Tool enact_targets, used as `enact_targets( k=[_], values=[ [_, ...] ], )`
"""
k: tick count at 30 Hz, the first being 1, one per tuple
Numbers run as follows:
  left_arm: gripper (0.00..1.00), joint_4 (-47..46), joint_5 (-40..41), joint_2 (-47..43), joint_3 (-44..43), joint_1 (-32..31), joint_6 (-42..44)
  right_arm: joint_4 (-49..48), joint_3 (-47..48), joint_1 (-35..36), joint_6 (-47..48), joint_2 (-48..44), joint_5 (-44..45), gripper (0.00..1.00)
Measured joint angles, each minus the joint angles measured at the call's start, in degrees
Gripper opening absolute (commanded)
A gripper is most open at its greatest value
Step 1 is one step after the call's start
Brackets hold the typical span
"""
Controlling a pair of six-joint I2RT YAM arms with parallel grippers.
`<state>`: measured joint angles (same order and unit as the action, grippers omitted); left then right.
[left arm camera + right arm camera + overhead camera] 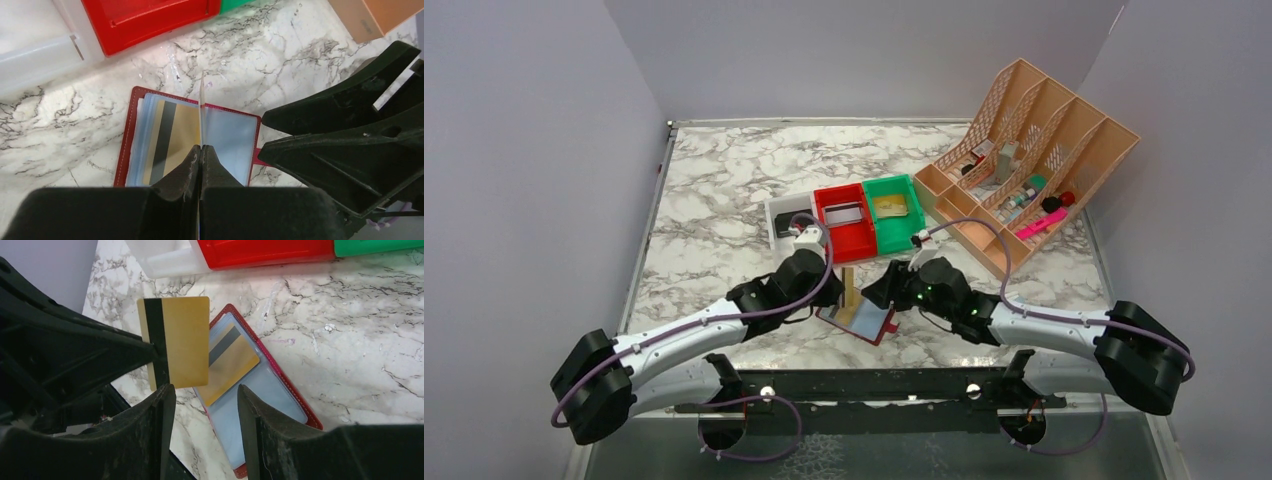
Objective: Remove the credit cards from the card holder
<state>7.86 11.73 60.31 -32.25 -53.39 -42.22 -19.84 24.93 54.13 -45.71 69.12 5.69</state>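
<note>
Closed left tool (201,148) pinching a probably light, stiff, slippery gold credit card (182,340) by its edge above the open card holder (270,395) at the near edge of the bench (724,180); right tool (206,390) open, empty.

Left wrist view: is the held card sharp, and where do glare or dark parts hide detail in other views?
Left wrist view: the gold card is edge-on, only a thin pale line; a reddish sheen lies on the table. Right wrist view: its face is sharp, but the right gripper's fingers are dark and soft. Top external view: even light, soft shadows.
</note>
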Motion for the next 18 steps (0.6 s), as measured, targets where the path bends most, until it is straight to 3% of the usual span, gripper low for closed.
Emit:
enact_targets(
  k=[11,18],
  values=[
    [0.00,-6.82,-17.16,-10.62,7.06,10.29,1.79,-12.70,-4.17,-6.54,0.09,3.52,-16.81,0.57],
    [0.00,-17.14,-30.25,-11.43,12.02,10.69,0.66,-21.44,-6.80,-8.61,-2.10,5.01,-23.78,0.51]
  ],
)
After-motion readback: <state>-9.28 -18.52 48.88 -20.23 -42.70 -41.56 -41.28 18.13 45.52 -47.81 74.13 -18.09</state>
